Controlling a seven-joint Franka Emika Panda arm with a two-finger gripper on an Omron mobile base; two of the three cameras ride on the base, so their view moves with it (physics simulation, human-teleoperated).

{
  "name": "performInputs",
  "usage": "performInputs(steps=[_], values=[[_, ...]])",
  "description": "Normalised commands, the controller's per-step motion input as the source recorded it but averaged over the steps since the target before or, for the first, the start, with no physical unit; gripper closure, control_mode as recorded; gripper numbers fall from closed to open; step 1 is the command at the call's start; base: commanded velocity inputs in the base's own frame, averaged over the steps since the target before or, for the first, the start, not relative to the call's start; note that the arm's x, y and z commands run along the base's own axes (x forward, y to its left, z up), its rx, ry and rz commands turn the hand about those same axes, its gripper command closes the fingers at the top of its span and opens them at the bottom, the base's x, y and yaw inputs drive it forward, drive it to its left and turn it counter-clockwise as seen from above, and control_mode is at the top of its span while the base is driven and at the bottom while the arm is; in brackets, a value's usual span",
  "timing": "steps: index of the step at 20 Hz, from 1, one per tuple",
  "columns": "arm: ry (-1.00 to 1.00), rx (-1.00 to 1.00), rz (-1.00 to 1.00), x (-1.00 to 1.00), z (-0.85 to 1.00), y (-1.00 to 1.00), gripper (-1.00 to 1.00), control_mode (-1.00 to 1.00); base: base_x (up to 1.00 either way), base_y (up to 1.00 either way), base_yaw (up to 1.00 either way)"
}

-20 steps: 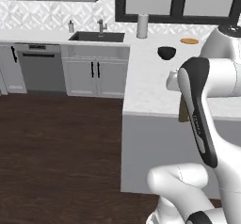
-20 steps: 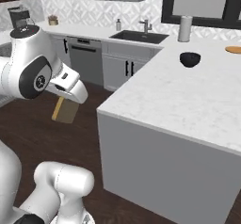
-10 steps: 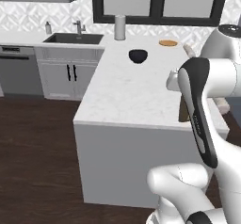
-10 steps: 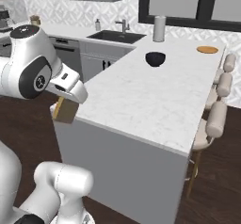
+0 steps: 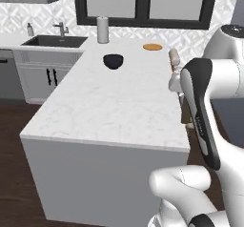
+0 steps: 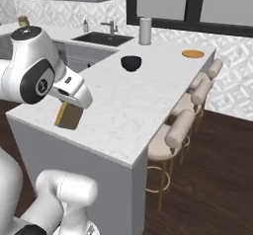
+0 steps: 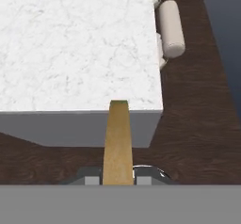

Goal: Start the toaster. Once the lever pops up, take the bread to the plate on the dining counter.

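My gripper (image 6: 69,105) is shut on the bread (image 6: 68,117), a golden-brown slice hanging below the hand just off the near end of the dining counter (image 6: 129,105). In the hand view the bread (image 7: 117,140) stands edge-on between the fingertips (image 7: 92,180), with the dining counter (image 7: 70,44) ahead of it. A sliver of the bread (image 5: 185,115) shows beside my arm in the left base view. The orange-brown plate (image 5: 152,46) (image 6: 192,54) lies at the counter's far end. The toaster is out of view.
A dark bowl (image 5: 113,61) (image 6: 131,62) sits mid-counter, and a grey cylinder (image 5: 102,29) (image 6: 145,30) stands by the window. Beige stools (image 6: 181,127) (image 7: 170,28) line the counter's right side. A sink (image 5: 55,41) lies at the back left. Dark wood floor surrounds the counter.
The base has driven, so the whole scene has shifted: the dining counter is now nearer and more central. The bread stays in my shut gripper.
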Motion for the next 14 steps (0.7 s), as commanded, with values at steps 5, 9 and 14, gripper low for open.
performInputs(steps=[5,9,14], values=[[0.00,0.00,0.00,0.00,0.00,0.00,1.00,1.00,0.24,-1.00,0.24],[0.00,0.00,0.00,0.00,0.00,0.00,1.00,1.00,0.23,-1.00,0.29],[0.00,0.00,0.00,0.00,0.00,0.00,1.00,1.00,0.26,-1.00,0.31]])
